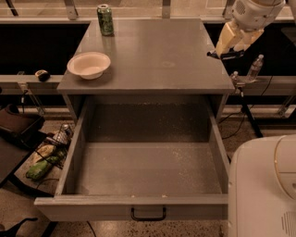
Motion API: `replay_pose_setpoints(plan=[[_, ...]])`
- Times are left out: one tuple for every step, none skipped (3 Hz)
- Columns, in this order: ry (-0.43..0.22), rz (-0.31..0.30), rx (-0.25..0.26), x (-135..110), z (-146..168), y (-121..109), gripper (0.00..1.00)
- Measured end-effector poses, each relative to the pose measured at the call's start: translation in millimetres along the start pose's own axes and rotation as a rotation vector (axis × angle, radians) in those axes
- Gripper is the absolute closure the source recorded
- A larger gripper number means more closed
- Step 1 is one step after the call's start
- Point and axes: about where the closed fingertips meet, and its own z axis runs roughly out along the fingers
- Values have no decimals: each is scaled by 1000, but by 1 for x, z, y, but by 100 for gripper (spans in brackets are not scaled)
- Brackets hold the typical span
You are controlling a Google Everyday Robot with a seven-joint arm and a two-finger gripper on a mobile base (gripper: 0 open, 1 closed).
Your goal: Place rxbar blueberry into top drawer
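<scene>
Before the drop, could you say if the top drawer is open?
Open: top drawer pulled fully out; pincer holds rxbar blueberry above table's right edge.

**Robot, one arm.**
- Arm [252,11]: glossy white rounded casing, bulbous at the wrist, with grey shading underneath. No cables or screws can be made out.
- Gripper [225,51]: at the upper right, over the right edge of the cabinet top. It is a pale cream-yellow tapered block, narrower than the arm casing, and dark at its lower end.
- Body [259,185]: at the lower right, a large smooth white shell with rounded corners. A thin curved seam [276,163] runs near its right side, and a small dotted grille [289,223] sits at the bottom corner.
</scene>
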Motion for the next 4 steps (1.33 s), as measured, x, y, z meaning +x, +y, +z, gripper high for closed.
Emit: replay_pose_setpoints(plan=[[-12,29,-42,19,-17,-8,100],[-27,44,-112,35,-24,-9,100],[-14,72,-153,51,-17,-12,100],[-47,102,-231,59,13,-13,100]])
